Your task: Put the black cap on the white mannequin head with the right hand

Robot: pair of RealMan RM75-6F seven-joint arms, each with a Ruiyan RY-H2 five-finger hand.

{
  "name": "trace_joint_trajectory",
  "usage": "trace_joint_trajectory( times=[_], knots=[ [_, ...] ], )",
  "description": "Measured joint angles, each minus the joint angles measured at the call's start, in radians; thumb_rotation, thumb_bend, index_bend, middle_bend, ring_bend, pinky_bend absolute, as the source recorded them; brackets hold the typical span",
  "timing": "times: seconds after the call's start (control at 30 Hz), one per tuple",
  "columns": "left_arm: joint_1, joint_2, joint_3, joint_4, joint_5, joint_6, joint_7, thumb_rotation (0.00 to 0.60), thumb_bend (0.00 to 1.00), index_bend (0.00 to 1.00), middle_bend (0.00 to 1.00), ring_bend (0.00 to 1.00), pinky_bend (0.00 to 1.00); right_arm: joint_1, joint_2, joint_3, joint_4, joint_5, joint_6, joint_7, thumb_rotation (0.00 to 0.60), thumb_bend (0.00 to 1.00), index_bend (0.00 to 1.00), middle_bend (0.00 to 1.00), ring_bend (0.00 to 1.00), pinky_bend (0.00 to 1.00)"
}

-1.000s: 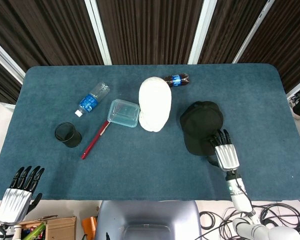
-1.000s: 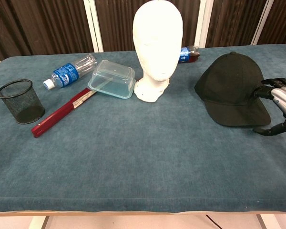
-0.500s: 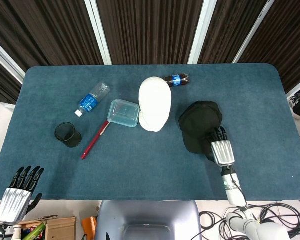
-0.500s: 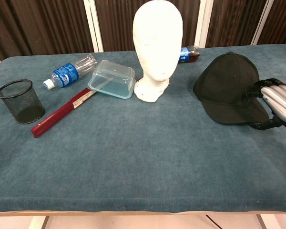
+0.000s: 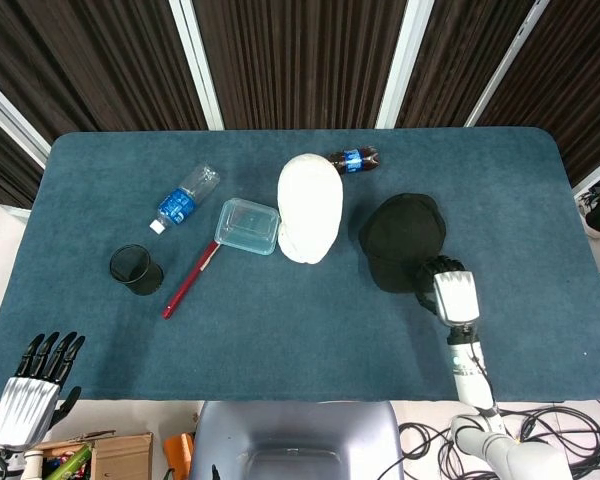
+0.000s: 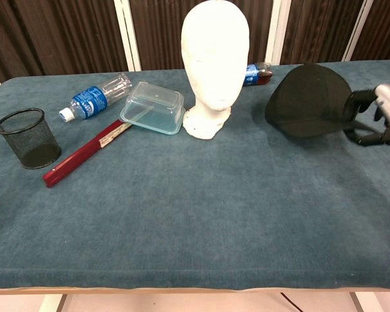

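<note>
The black cap (image 5: 402, 240) (image 6: 309, 101) hangs just above the blue table, right of the white mannequin head (image 5: 309, 207) (image 6: 215, 62), which stands upright at the table's middle back. My right hand (image 5: 446, 291) (image 6: 376, 116) grips the cap by its brim, the crown pointing up and toward the table's back. A clear gap lies between cap and head. My left hand (image 5: 35, 388) hovers off the table's near left corner, fingers spread, holding nothing; it shows only in the head view.
Left of the head lie a clear plastic box (image 6: 153, 107), a red folded fan (image 6: 86, 153), a water bottle (image 6: 96, 97) and a black mesh cup (image 6: 27, 137). A cola bottle (image 5: 353, 160) lies behind the head.
My right hand closed on the cap's brim and raised the cap off the table, tilting it. The left hand barely moved.
</note>
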Motion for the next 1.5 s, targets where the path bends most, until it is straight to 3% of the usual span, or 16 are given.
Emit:
trace_joint_trajectory(
  times=[0.3,0.6,0.77,0.97,1.1,1.3,1.5],
  knots=[
    [0.0,0.0,0.0,-0.002,0.004,-0.003,-0.001,0.6,0.32,0.0,0.13,0.08,0.11,0.035,0.041,0.078,0.015,0.05,0.071,0.021,0.6,0.43,1.0,0.68,0.61,0.74],
    [-0.002,0.004,0.003,-0.012,0.008,-0.014,0.006,0.6,0.32,0.0,0.13,0.08,0.11,0.121,0.091,0.181,0.038,0.11,0.141,0.021,0.6,0.45,1.0,0.71,0.64,0.76],
    [-0.005,0.004,0.001,-0.017,0.007,-0.023,0.011,0.6,0.32,0.0,0.13,0.08,0.11,0.191,0.131,0.21,0.001,0.114,0.217,-0.033,0.6,0.45,1.0,0.71,0.64,0.76],
    [-0.008,0.006,0.0,-0.022,0.005,-0.03,0.013,0.6,0.32,0.0,0.13,0.08,0.11,0.26,0.185,0.215,-0.112,0.072,0.315,-0.187,0.6,0.45,1.0,0.72,0.65,0.77],
    [-0.011,0.007,0.0,-0.024,0.006,-0.036,0.013,0.6,0.32,0.0,0.13,0.08,0.11,0.319,0.223,0.2,-0.245,0.012,0.355,-0.357,0.6,0.45,1.0,0.72,0.65,0.77],
    [-0.01,0.014,-0.001,-0.033,0.007,-0.033,0.016,0.6,0.32,0.0,0.13,0.08,0.11,0.402,0.252,0.17,-0.391,-0.076,0.363,-0.61,0.6,0.45,1.0,0.72,0.65,0.77],
    [-0.004,0.021,-0.003,-0.036,0.003,-0.025,0.011,0.6,0.32,0.0,0.13,0.08,0.11,0.476,0.246,0.134,-0.457,-0.14,0.305,-0.797,0.6,0.44,1.0,0.72,0.65,0.77]
  ],
)
